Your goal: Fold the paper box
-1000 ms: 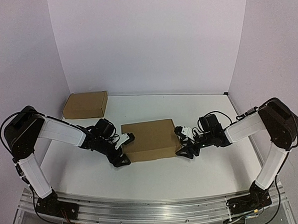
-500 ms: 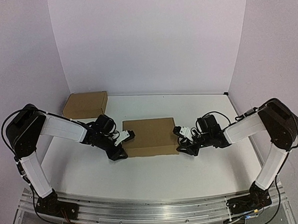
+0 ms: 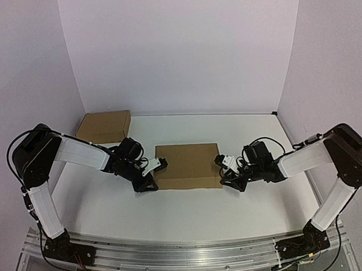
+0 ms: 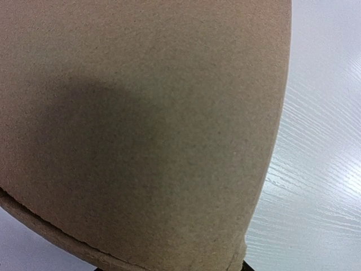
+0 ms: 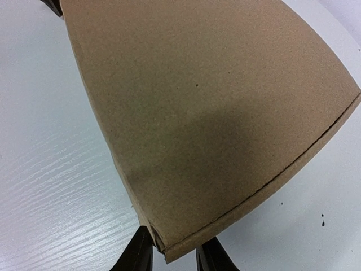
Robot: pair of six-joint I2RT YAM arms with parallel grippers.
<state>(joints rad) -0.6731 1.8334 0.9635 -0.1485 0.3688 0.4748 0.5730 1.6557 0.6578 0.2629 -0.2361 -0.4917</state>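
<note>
While between two claws, one paper box (image 3: 187, 165): right claw (image 3: 224, 173) clamped on it, grip of left claw (image 3: 151, 175) unclear.

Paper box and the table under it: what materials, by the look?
Paper box: brown cardboard, matte and uncoated, with a fine fibrous speckle and a raw cut edge along the seam. Table: white, faintly glossy, with fine wood-grain ridges. Probably laminate or painted board; the pictures cannot settle which.

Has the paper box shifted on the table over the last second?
Yes. The paper box has slid slightly to the right in the top view, widening its gap from the plain cardboard box that sits fixed in the back-left corner.
</note>
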